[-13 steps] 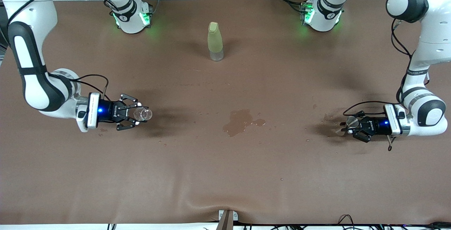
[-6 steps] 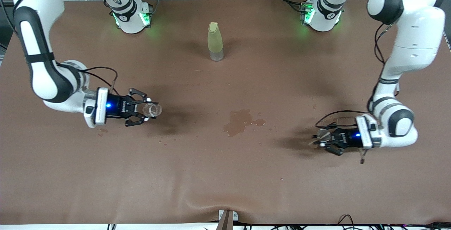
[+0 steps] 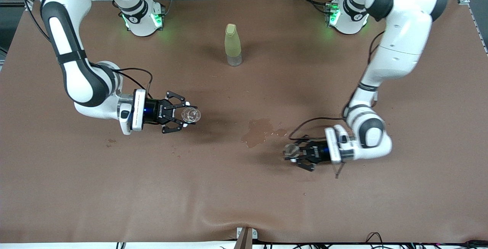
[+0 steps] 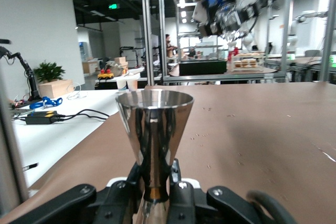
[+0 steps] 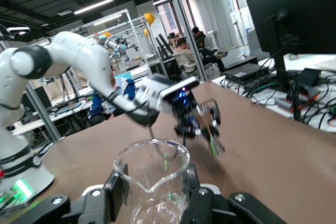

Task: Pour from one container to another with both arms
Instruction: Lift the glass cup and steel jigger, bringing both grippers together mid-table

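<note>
My right gripper (image 3: 186,116) is shut on the short, wide clear tumbler (image 3: 190,114), held upright above the table toward the right arm's end. The right wrist view shows this tumbler (image 5: 152,166) with a pouring lip, between my right gripper's (image 5: 153,188) fingers. My left gripper (image 3: 292,153) is shut on the slim tapering glass (image 3: 291,149) with a greyish round rim, just beside the wet stain. In the left wrist view that glass (image 4: 155,121) looks mirror-shiny and conical, and my left gripper (image 4: 156,176) grips its narrow waist. Both containers stand upright.
A tall yellow-green bottle (image 3: 233,45) stands near the middle of the table, toward the bases. A wet stain (image 3: 259,130) with scattered droplets lies between the two grippers. The brown table cover bulges at the front edge (image 3: 244,224).
Both arms have swung toward the middle of the table, each carrying its container. The left gripper has travelled farther and now sits next to the wet stain.
</note>
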Controlling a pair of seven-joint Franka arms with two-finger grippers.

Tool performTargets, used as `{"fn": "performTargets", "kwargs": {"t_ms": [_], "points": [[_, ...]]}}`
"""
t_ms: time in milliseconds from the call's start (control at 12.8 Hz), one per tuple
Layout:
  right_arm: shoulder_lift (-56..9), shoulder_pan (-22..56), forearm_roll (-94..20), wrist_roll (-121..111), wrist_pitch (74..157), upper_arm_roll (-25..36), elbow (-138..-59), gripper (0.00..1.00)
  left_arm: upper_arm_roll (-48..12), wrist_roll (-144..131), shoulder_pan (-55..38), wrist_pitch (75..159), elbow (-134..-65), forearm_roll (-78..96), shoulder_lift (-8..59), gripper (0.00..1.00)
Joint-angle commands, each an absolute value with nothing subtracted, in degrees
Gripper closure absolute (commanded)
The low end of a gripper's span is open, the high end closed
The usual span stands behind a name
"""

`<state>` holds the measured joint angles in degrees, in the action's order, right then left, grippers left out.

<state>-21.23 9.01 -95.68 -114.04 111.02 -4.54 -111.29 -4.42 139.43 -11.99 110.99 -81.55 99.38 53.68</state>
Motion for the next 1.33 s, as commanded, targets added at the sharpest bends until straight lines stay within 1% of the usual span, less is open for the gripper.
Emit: {"fn": "performTargets", "kwargs": {"t_ms": [0, 156, 390, 546, 702, 780, 1014, 1248], "points": [[-21.35, 13.26, -100.45, -114.08, 115.29, -3.87, -108.73, 0.93, -3.60, 138.69, -16.60, 116.43, -79.38, 104.40, 54.22, 1.00], [-23.37, 16.68, -103.52, -113.99, 118.29, -3.87, -105.75, 0.93, -3.60, 138.69, -19.67, 120.83, -78.66, 106.25, 54.40, 1.00], [-30.21, 19.25, -106.17, -113.56, 118.65, -3.87, -98.73, 0.93, -3.34, 138.87, -23.11, 125.93, -77.08, 106.96, 54.49, 1.00], [-33.82, 21.43, -108.09, -112.94, 121.79, -3.87, -93.98, 0.93, -3.34, 138.78, -23.90, 126.82, -76.73, 107.57, 54.67, 1.00], [-35.06, 23.98, -110.12, -112.59, 127.59, -3.87, -91.33, 0.94, -3.25, 138.78, -23.91, 126.91, -76.73, 107.58, 54.75, 1.00], [-35.76, 24.34, -110.04, -110.59, 128.92, -3.87, -90.54, 0.94, -3.25, 138.61, -23.91, 127.52, -76.73, 107.58, 54.76, 1.00], [-36.21, 25.31, -110.13, -103.82, 129.02, -3.87, -89.74, 0.94, -3.16, 138.60, -23.91, 127.88, -76.73, 107.58, 54.76, 1.00], [-36.73, 27.51, -114.33, -98.62, 130.07, -3.87, -89.74, 0.94, -3.25, 138.69, -23.91, 127.88, -76.73, 107.58, 54.76, 1.00]]}}
